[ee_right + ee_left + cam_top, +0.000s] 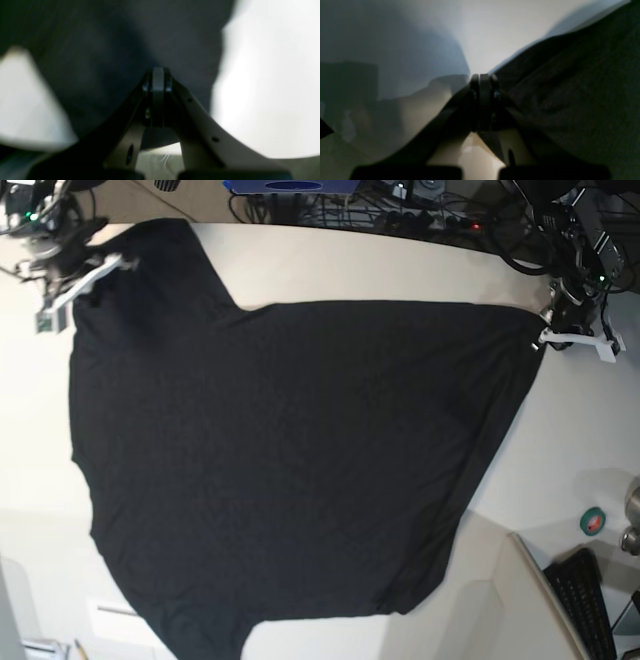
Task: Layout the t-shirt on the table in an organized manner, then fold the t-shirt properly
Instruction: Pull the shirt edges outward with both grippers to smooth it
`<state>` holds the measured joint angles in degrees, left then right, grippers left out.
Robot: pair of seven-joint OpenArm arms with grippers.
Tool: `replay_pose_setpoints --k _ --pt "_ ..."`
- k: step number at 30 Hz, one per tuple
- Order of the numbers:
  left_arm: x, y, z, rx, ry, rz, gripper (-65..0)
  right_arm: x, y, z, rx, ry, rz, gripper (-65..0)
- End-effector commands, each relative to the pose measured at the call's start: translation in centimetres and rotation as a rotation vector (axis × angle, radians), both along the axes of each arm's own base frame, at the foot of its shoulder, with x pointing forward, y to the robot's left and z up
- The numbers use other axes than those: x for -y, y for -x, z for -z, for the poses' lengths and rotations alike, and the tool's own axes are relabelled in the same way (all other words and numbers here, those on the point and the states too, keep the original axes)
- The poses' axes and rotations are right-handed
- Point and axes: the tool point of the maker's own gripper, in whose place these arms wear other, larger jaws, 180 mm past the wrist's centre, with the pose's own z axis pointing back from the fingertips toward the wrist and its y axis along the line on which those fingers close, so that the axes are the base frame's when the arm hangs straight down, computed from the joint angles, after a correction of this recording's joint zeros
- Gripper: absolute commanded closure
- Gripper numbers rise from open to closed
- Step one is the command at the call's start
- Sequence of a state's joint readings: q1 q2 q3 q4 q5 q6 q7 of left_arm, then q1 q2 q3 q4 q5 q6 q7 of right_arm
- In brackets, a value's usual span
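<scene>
T-shirt (570,100) in left wrist view: left hand (483,80) is pinching its edge over the table (495,30). Right wrist view: right hand (158,75) is pinching black cloth too. Base view: shirt is lying spread wide across the table, hands gripping opposite corners.

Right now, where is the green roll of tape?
In the base view the green roll of tape sits at the lower right on the table, just above the black keyboard, clear of the t-shirt.

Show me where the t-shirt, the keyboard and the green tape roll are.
t-shirt (290,470), base view, middle of the spread black fabric.
keyboard (585,600), base view, its black keys.
green tape roll (593,521), base view, its top ring.
</scene>
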<state>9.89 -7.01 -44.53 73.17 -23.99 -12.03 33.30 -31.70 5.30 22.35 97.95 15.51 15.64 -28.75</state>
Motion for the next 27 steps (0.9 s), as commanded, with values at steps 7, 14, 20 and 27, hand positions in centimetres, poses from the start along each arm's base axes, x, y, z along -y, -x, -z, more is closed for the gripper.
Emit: replay_pose_setpoints --k 7,14,20,27 --pt "-1.0 0.0 -1.0 0.022 -0.035 -0.001 0.0 5.0 -3.3 -0.3 0.058 0.04 0.103 -43.7" --pt "-1.0 0.0 -0.9 0.022 -0.033 -0.002 0.0 4.3 -2.7 3.3 -0.023 -0.042 0.048 -39.2" --pt "-1.1 0.0 -1.0 0.025 -0.032 -0.006 0.0 3.5 -1.9 5.0 -0.071 -0.082 0.036 -39.0" --pt "-2.0 0.8 -1.3 0.032 -0.038 -0.045 0.0 3.1 -1.1 5.1 -0.078 -0.089 0.027 -23.6"
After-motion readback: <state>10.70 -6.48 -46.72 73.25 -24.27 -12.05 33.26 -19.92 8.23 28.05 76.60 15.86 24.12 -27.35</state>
